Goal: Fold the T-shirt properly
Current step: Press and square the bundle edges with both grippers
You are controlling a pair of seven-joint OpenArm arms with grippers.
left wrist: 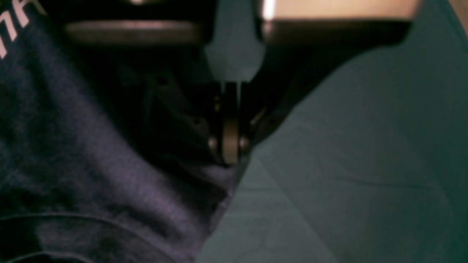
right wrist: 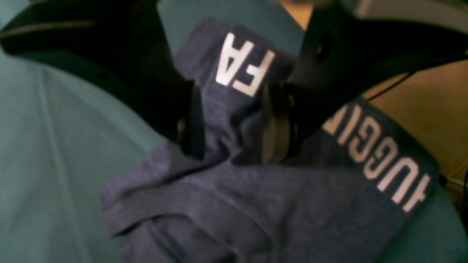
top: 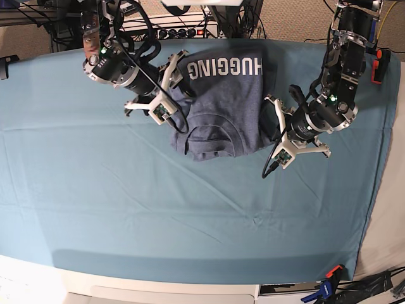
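Base view shows the T-shirt (top: 224, 104) partly folded at upper centre of the teal cloth (top: 126, 209), my right pincer (right wrist: 234, 120) spread around a bunched fold, my left pincer (left wrist: 230, 146) pinched on its edge; squaring remains.

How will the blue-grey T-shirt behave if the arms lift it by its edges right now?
Probably floppy: the T-shirt bunches into soft folds between the right gripper fingers. It will likely sag and partly unfold, since its layers lie loose. It may drag the teal cloth, which already shows wrinkles.
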